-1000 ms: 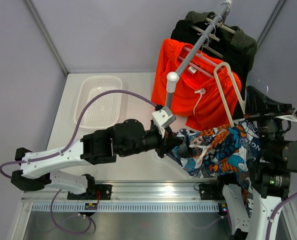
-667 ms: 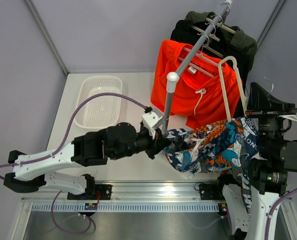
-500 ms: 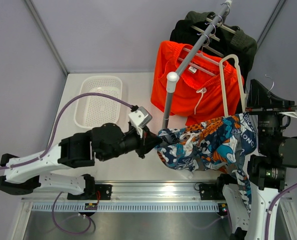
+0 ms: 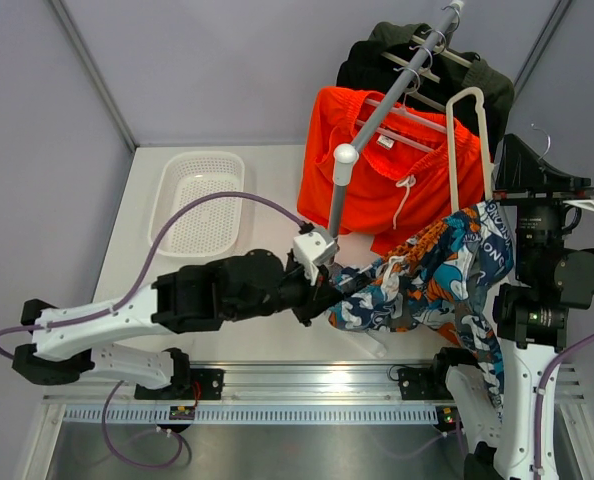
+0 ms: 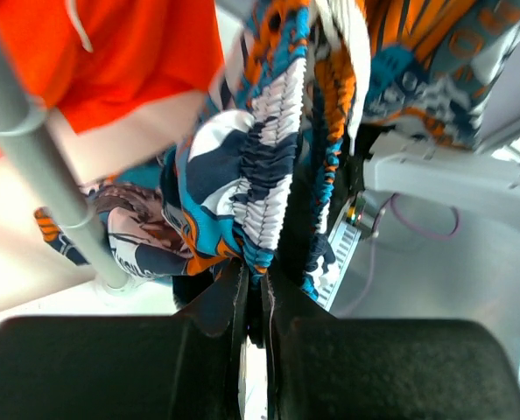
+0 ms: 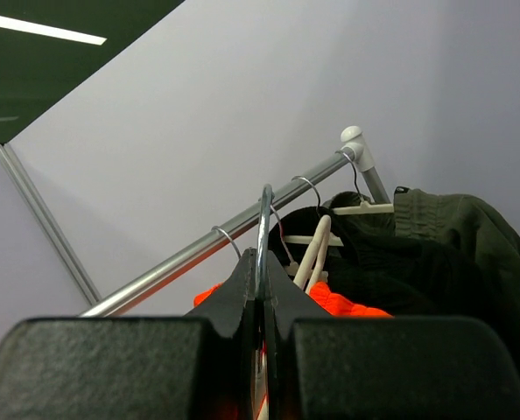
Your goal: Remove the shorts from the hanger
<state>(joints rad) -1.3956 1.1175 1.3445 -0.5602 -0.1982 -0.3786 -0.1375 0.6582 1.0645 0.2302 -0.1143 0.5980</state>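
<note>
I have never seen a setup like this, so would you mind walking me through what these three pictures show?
These are two robot arms bolted at the near edge of a white table. The wide picture looks down from above and behind them. The other two come from a camera on each wrist. The left hand is shut on the gathered edge of the patterned shorts, which drape beside a white hanger. The right hand is shut on a metal hook, apparently that hanger's. On the rail hang orange shorts and dark garments. A white basket sits on the table.
</note>
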